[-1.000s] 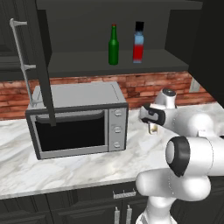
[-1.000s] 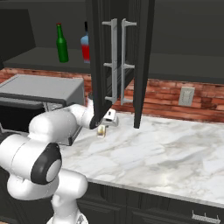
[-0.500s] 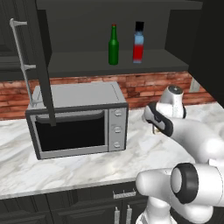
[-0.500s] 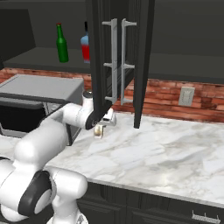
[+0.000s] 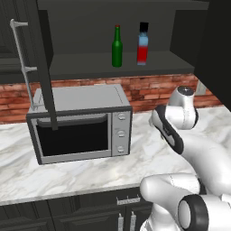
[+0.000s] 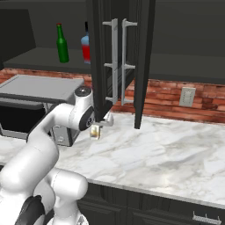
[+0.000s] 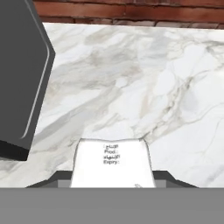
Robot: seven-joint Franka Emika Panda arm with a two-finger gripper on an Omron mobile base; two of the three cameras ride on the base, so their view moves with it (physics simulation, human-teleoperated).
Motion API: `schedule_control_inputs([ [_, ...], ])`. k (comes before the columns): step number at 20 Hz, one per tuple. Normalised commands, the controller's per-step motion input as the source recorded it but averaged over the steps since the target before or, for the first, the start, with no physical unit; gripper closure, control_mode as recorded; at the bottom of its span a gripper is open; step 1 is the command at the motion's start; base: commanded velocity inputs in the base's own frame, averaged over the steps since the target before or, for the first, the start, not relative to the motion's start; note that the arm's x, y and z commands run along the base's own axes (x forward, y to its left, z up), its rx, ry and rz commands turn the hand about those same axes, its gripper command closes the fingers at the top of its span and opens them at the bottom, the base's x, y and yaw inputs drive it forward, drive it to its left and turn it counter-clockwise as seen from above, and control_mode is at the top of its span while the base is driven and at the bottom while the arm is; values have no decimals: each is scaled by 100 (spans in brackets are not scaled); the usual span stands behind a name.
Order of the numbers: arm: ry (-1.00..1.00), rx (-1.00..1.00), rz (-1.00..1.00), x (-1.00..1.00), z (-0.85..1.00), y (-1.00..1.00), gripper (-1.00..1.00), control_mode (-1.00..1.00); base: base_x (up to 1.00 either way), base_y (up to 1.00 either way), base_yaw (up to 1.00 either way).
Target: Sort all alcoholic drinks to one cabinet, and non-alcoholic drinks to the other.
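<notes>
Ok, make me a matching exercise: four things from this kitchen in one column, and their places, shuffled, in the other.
Things:
1. green bottle
2. pale cream container
3. microwave
4. wall outlet

Places:
A. standing on the marble counter
B. on the brick wall, above the counter
C. held in the tool, above the counter
D. on the open cabinet shelf, beside the blue and red bottle

Pairs: 1-D, 2-C, 3-A, 4-B
</notes>
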Motion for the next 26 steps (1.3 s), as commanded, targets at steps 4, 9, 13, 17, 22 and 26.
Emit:
schedule_control_inputs([
  [4,0,-3,0,-38,34,4,100,-100,0,0,0],
  [9,0,-1,0,-38,38,4,100,-100,0,0,0],
  [13,0,-1,0,-37,39,5,100,-100,0,0,0],
  [17,0,0,0,-35,39,8,100,-100,0,0,0],
  [22,-1,0,0,-35,42,8,100,-100,0,0,0],
  [26,-6,0,0,-33,41,9,100,-100,0,0,0],
])
